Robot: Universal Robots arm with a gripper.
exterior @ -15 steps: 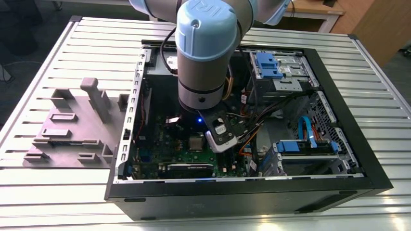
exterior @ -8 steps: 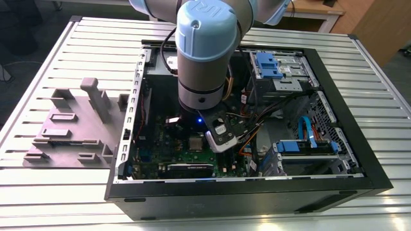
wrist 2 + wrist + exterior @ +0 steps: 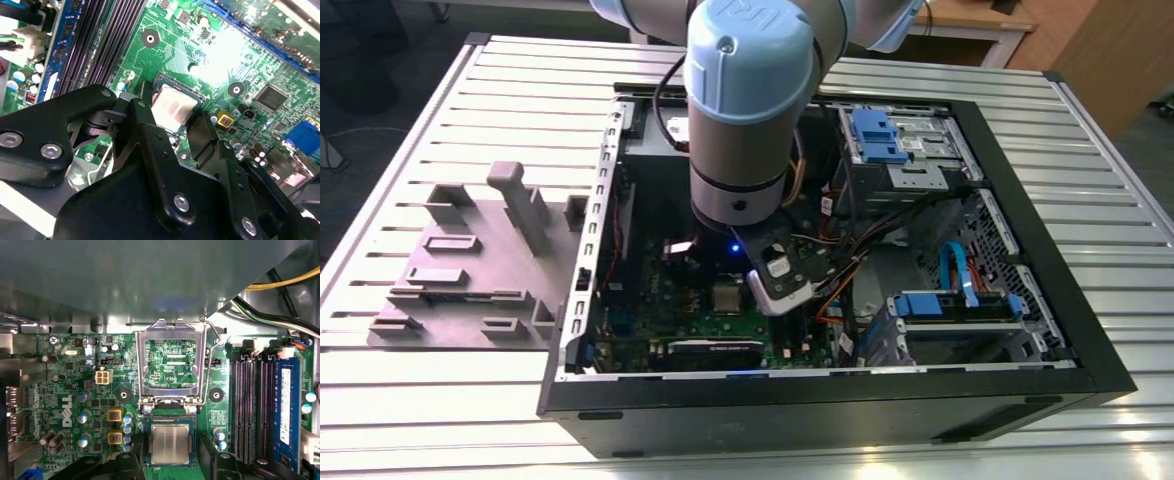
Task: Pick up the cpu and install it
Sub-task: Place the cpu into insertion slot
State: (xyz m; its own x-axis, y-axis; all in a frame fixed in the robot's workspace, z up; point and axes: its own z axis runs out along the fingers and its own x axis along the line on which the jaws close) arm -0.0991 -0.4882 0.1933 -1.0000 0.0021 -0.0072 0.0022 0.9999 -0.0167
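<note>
I look down into an open black computer case (image 3: 787, 420) lying on a slatted metal table (image 3: 440, 420). Inside it sit a green circuit board (image 3: 65, 390), blue drive brackets (image 3: 874, 135) and loose cables (image 3: 278, 319); just outside it, on the exterior view's left, stands a grey block (image 3: 460, 270).

The computer case (image 3: 827, 390) is seen from high above, at a distance, in the exterior view. In both wrist views the motherboard (image 3: 165, 50) (image 3: 75, 390) is viewed closely, the cpu (image 3: 172, 110) (image 3: 171, 444) being shared.
</note>
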